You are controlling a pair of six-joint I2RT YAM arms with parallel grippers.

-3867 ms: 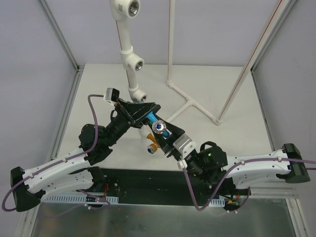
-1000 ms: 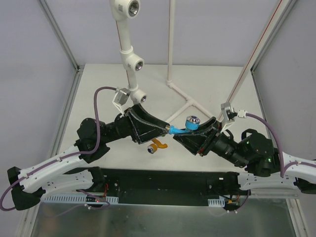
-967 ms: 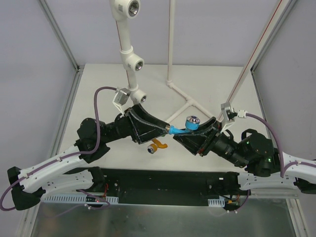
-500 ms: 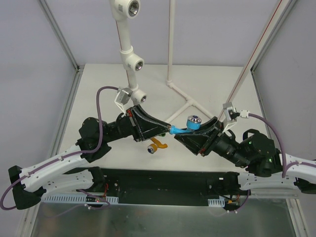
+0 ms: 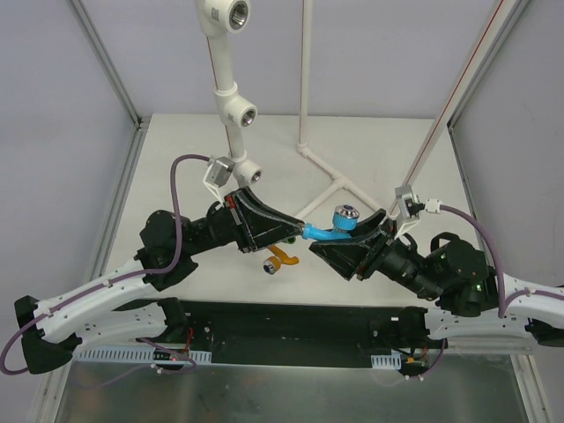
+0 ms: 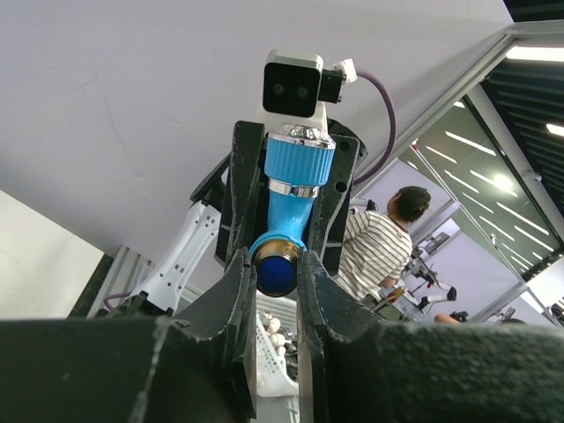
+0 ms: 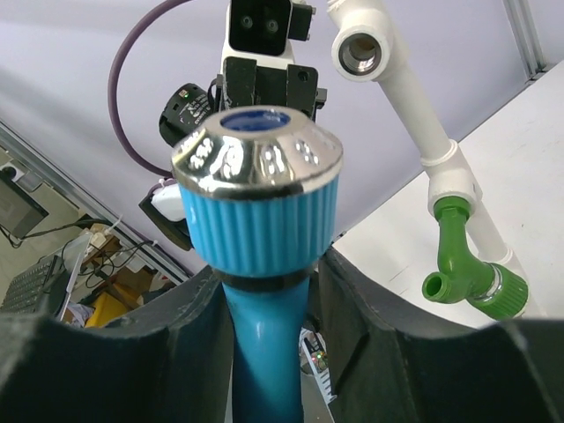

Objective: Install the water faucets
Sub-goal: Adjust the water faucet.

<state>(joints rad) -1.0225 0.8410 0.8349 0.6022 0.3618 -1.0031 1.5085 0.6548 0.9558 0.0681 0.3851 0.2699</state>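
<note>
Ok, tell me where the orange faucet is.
Top view: the orange faucet lies on the table near centre, just below-left of the blue faucet in the picture.

Faucet (image 5: 322,233) — between left arm (image 5: 167,242), right arm (image 5: 441,269)

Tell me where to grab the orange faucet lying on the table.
Probably best to take the orange faucet by its plastic middle, from straight above. It lies flat on the table, leaving its narrow curved body free to pinch across. The shiny metal end looks slipperier.
</note>
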